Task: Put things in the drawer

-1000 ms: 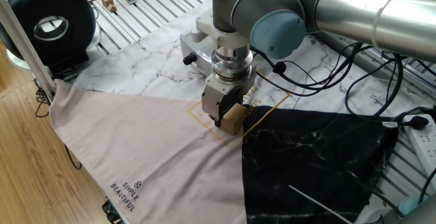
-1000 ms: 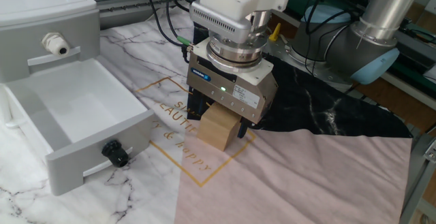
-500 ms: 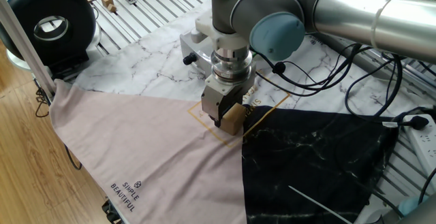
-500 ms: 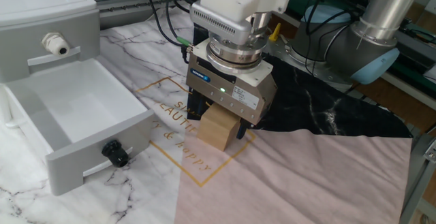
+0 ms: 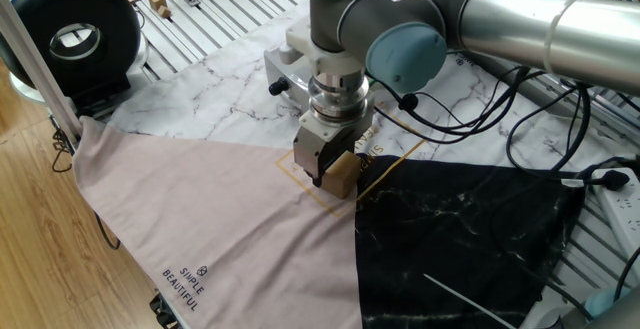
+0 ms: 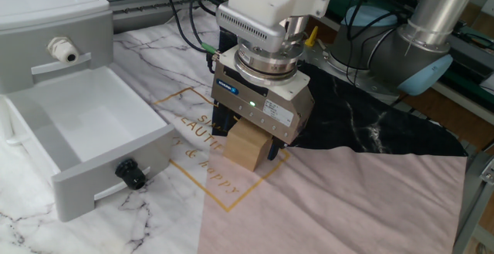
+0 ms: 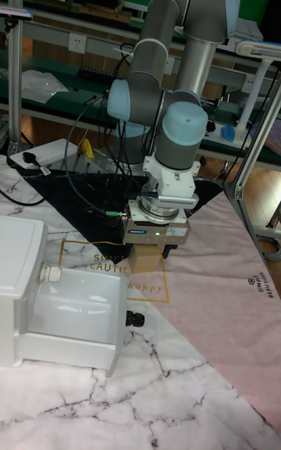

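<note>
fingers [image 6: 218, 122] of the gripper [image 6: 245, 134] pinch the tan cube [image 6: 247, 146] from two sides, the cube sitting low over the gold-printed square on the cloth [image 6: 347, 200]; whether it touches the cloth cannot be told. just beside it, toward the cabinet [image 6: 46, 22], the white drawer [image 6: 93, 130] stands pulled open, black knob [image 6: 130, 174] on its front. beyond lie the grey arm [image 5: 520, 19] and black cables [image 5: 520, 119].

A tan-brown cube [image 6: 248, 146] is seen beside a white drawer [image 6: 85, 130] with a black knob [image 6: 130, 174]; beneath the cube, marble-patterned white, black and pink cloth [image 6: 347, 200] is spread.
</note>
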Tool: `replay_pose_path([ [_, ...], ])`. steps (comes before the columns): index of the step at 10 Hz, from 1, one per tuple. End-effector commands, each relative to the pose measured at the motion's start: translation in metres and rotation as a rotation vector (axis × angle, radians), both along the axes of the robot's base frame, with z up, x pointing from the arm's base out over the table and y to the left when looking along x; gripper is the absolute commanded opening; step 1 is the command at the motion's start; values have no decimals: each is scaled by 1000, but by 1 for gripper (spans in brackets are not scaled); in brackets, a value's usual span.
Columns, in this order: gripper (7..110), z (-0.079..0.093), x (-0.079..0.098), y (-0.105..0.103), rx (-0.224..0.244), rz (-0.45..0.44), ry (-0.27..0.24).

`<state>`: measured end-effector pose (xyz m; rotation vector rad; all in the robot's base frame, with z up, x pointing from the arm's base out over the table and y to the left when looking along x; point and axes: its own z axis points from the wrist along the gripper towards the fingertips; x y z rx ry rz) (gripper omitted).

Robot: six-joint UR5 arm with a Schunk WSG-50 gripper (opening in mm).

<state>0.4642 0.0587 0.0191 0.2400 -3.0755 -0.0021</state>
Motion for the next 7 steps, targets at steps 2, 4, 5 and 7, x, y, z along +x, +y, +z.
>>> replay_pose_path([
  [2, 22, 1, 1, 0, -2, -19, -2],
  [4, 7, 1, 1, -4, -16, -20, -3],
  [5, 7, 2, 2, 3, 10, -5, -7],
  [7, 22, 6, 3, -2, -14, -29, -13],
])
